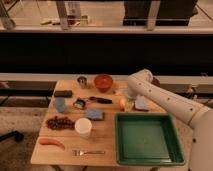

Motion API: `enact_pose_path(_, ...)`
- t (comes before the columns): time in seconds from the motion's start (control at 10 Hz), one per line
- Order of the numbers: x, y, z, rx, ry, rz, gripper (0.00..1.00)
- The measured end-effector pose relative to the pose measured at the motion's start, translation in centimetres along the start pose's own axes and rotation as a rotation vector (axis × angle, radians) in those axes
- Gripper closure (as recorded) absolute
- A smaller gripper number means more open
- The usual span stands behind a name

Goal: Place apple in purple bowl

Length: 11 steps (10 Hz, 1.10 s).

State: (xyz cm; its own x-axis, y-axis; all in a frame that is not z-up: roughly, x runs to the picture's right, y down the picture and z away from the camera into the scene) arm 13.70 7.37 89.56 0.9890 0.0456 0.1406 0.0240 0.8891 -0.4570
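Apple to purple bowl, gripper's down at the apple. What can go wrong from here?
1. The gripper sits low, right beside the apple. A slight nudge may roll the round fruit off toward the red bowl.
2. The purple bowl is mostly hidden behind the arm, so the arm could bump it when swinging, and the drop is hard to check.
3. The red bowl is similar in size and in plain view, so the apple could end up in the wrong bowl.
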Motion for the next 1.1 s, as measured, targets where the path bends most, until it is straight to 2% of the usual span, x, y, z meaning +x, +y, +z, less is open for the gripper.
enact_pose_path(0.7, -1.3, 0.5, 1.4, -0.042, -0.017, -0.031, 0.2)
enact_pose_path(1.1, -1.4, 1.1, 2.2, -0.067, -0.025, -0.042, 0.2)
